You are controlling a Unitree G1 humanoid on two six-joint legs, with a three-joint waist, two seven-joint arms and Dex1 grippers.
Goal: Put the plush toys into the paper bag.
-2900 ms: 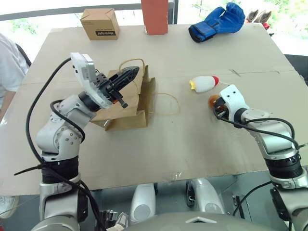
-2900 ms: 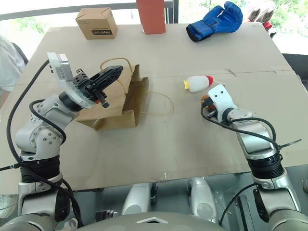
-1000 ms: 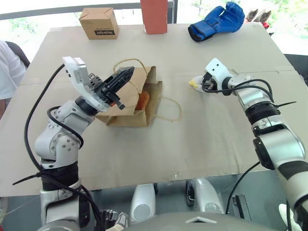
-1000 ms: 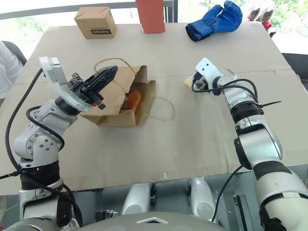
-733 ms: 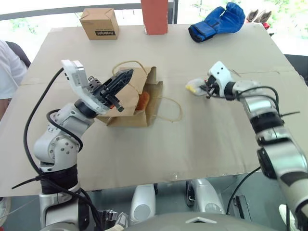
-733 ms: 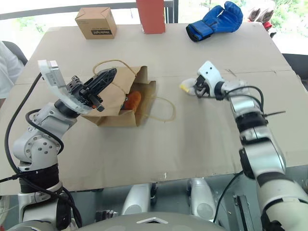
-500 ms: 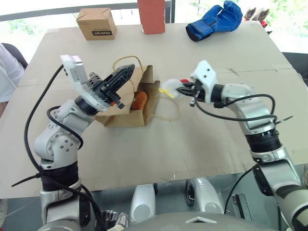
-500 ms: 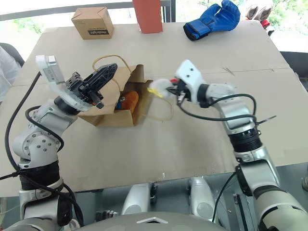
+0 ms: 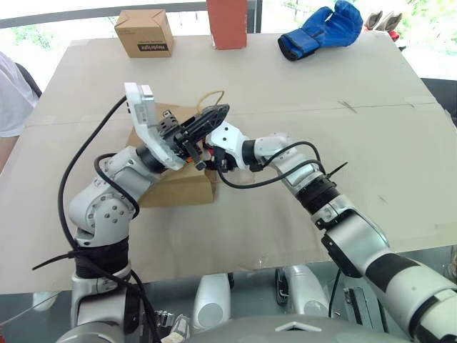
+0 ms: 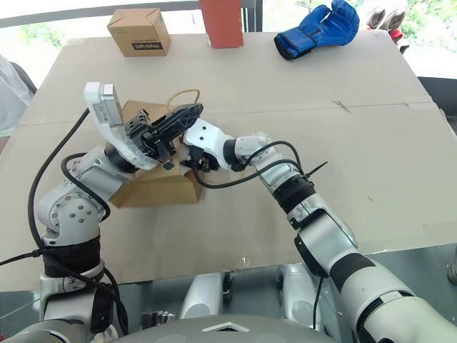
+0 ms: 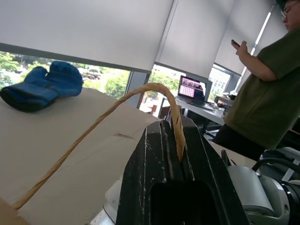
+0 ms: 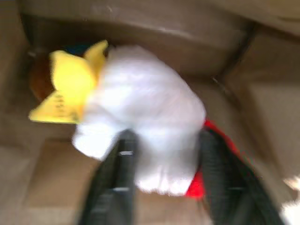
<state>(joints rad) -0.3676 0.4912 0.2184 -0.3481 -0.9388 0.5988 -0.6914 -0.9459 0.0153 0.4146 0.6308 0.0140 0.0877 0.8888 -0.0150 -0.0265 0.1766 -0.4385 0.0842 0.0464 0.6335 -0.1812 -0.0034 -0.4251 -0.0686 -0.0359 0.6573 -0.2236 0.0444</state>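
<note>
The brown paper bag point(image 9: 171, 189) lies on its side on the table with its mouth to the right. My left gripper point(image 9: 218, 112) is shut on one of its loop handles point(image 11: 93, 126) and holds it up. My right gripper point(image 9: 204, 158) reaches into the bag's mouth. In the right wrist view the white plush toy point(image 12: 145, 108), with its yellow and red ends, lies inside the bag between my spread fingers point(image 12: 123, 178). The brown bear head point(image 12: 36, 77) sits deeper in the bag behind it, mostly hidden.
A small cardboard box point(image 9: 145, 32), a red block point(image 9: 227, 21) and a blue boxing glove point(image 9: 321, 32) stand along the table's far edge. A person's white sleeve point(image 9: 11, 93) is at the left edge. Another person point(image 11: 262, 93) stands beyond the table.
My right gripper carried the white toy leftward off the table into the bag's mouth, and its fingers have spread. My left gripper shifted slightly right with the handle.
</note>
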